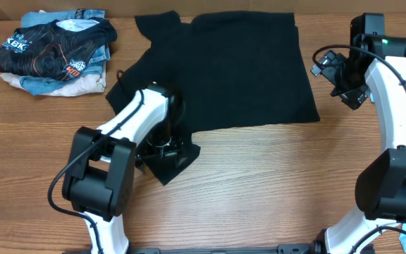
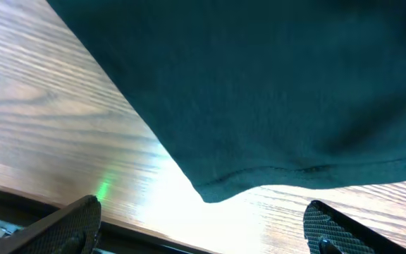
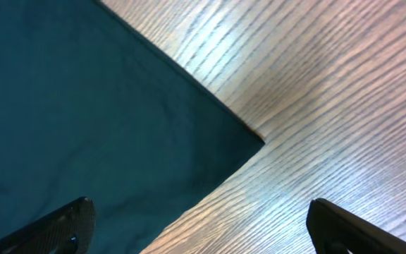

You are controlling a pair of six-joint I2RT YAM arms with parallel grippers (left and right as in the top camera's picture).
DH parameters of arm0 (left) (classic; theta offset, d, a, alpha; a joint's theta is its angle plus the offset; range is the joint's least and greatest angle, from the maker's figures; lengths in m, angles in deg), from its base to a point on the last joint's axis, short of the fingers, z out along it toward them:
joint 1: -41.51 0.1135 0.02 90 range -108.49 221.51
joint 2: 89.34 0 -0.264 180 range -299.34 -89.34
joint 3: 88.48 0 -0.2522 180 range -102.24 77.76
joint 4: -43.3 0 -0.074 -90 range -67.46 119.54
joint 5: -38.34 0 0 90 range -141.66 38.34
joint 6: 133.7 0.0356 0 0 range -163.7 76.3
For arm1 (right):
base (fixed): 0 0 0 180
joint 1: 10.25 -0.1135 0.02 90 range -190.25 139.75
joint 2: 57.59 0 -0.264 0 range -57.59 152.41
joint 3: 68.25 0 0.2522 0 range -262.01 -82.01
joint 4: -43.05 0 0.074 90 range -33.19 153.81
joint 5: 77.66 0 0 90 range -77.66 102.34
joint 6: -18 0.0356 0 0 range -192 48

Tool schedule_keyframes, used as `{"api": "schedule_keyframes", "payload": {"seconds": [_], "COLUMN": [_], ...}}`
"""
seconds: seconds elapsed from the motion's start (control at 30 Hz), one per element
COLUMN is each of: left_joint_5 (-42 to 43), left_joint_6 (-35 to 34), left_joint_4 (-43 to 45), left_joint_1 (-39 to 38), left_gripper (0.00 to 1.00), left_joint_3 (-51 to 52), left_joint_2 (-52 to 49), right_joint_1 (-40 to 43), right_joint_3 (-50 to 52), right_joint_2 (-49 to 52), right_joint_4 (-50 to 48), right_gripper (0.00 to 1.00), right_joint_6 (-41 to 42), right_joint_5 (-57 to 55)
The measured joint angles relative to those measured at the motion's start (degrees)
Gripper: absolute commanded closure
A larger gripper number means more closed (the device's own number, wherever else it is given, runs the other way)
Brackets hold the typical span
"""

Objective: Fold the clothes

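Observation:
The plain black T-shirt (image 1: pixel 231 70) lies spread flat across the middle of the wooden table. One corner of it sticks out toward the front by my left arm. My left gripper (image 1: pixel 164 149) hovers over that front-left corner. In the left wrist view its jaws (image 2: pixel 203 236) are wide open and empty, with the shirt's corner (image 2: pixel 210 190) just ahead of them. My right gripper (image 1: pixel 349 90) is above the table just right of the shirt's right edge. In the right wrist view its jaws (image 3: pixel 203 229) are open and empty, near a shirt corner (image 3: pixel 249 137).
A pile of other clothes (image 1: pixel 55 53) sits at the back left, topped by a black shirt with orange-and-white print over denim. The wooden table (image 1: pixel 273 183) shows bare in front of the shirt. The table's front edge shows in the left wrist view (image 2: pixel 20 194).

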Motion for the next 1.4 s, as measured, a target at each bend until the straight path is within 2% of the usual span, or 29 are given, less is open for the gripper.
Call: {"api": "schedule_keyframes", "payload": {"seconds": [0.17, 0.33, 0.5, 0.8, 1.13, 1.4], "left_joint_5": [-0.6, -3.9, -2.1, 3.7, 1.1, 0.5], "left_joint_6": [-2.9, -7.5, -11.5, -14.6, -19.9, -20.9], "left_joint_4": [0.6, -0.3, 4.6, 14.8, 17.2, 20.6], "left_joint_1": [-2.8, -5.7, -7.7, -7.7, -7.7, -5.6], "left_gripper": [0.04, 0.02, 0.01, 0.03, 0.02, 0.04], "left_joint_3": [1.1, 2.3, 10.3, 23.7, 24.5, 25.1], "left_joint_2": [4.8, 20.9, 31.9, 31.5, 30.9, 24.8], "right_joint_1": [0.0, 0.0, 0.0, 0.0, 0.0, 0.0], "right_joint_3": [0.0, 0.0, 0.1, 0.2, 0.2, 0.2], "right_joint_2": [0.8, 3.7, 5.9, 7.2, 7.3, 7.3], "right_joint_4": [-0.8, -0.9, -1.2, 0.7, 1.7, 2.6], "right_gripper": [0.00, 0.00, 0.00, 0.00, 0.00, 0.00], "right_joint_6": [0.5, 0.8, 1.8, 4.0, 4.1, 4.0], "right_joint_5": [-0.8, -1.2, -1.0, 0.3, 0.5, 0.5]}}
